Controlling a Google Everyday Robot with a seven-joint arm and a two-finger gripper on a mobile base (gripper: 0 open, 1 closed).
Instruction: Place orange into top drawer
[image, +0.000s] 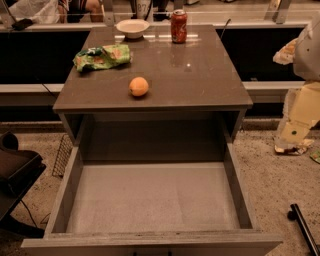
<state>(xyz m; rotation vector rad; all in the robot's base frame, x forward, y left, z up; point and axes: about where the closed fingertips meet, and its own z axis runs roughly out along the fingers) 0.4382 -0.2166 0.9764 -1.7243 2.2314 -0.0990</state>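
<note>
The orange (138, 86) sits on the cabinet top (200, 80), near its front edge and left of centre. The top drawer (66, 197) is pulled fully out towards me, and its pale grey floor is bare. My gripper (295, 131) is at the right edge of the view, at the end of the pale arm (306, 60). It hangs beside the cabinet's right side, well away from the orange and higher than the cabinet top. It holds nothing that I can see.
On the cabinet top stand a red soda can (178, 26) at the back, a white bowl (132, 28) at the back left and a green chip bag (102, 56) on the left. A dark chair (15, 172) is on the left floor, and a black bar (303, 227) on the floor at bottom right.
</note>
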